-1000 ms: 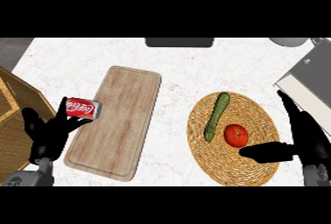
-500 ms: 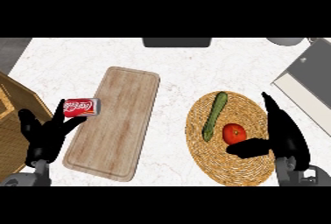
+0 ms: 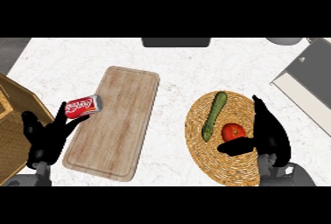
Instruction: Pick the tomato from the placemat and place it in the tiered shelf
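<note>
At the lower right of the frame the black right hand (image 3: 266,133) stands over the round woven straw placemat (image 3: 216,164), its fingers (image 3: 262,111) straight and spread upward and its thumb reaching left just under the small round red tomato (image 3: 233,131). The tomato lies on the mat's middle, right beside the palm, and nothing is curled round it yet. To do this grasp well, the hand should probably settle lower so that thumb and fingers close on opposite sides of the tomato, since a round fruit can roll off toward the long green cucumber (image 3: 213,116) lying just to its left.

At the lower left the black left hand (image 3: 45,135) holds, fingers up, a red soda can (image 3: 82,106) at the edge of the long pale wooden cutting board (image 3: 119,120). The wicker-brown tiered shelf (image 3: 13,109) shows at the left edge, well apart across the white marble table (image 3: 174,65), so the carry will likely be long.
</note>
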`<state>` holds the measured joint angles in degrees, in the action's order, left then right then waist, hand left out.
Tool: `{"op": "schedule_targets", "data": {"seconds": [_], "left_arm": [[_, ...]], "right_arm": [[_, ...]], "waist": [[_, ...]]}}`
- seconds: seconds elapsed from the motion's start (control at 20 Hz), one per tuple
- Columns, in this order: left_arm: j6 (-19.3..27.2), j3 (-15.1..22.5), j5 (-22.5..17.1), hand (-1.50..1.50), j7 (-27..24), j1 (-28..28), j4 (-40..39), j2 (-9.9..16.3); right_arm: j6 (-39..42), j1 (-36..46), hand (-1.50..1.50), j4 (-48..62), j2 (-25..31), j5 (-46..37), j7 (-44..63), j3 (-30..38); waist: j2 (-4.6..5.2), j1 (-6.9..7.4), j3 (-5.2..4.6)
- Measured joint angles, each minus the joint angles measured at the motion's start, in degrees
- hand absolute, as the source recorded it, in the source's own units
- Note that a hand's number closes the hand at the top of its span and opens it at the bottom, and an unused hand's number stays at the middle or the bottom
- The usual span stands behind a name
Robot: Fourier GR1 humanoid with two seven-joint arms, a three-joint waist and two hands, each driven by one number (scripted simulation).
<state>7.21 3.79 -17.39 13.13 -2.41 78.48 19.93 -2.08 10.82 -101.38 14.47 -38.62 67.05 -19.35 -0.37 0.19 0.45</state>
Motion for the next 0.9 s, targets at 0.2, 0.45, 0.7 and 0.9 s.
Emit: {"op": "schedule_targets", "data": {"seconds": [0.2,0.45,0.7,0.9], "left_arm": [[-0.12,-0.32,0.17,0.00,0.12,-0.04,-0.04,-0.61],[-0.68,-0.65,0.58,0.00,1.06,-0.24,0.35,-0.77],[-1.81,-1.50,1.21,0.00,-0.38,-0.79,-1.12,-1.52],[-1.26,-1.70,2.15,0.00,0.21,-0.54,-0.19,-2.47]], "right_arm": [[0.29,-0.39,-1.50,2.96,-1.36,-2.71,-0.96,1.04],[0.50,-1.26,-1.50,5.84,-3.16,-6.20,-2.63,2.20],[-0.34,-0.94,-1.50,9.30,-5.73,-8.97,-5.14,3.99],[-1.71,-1.13,-1.50,11.87,-7.62,-10.78,-6.96,5.24]], "waist": [[-0.03,-0.02,0.06],[0.02,-0.07,-0.02],[-0.02,-0.05,0.06],[-0.02,-0.02,0.07]]}}
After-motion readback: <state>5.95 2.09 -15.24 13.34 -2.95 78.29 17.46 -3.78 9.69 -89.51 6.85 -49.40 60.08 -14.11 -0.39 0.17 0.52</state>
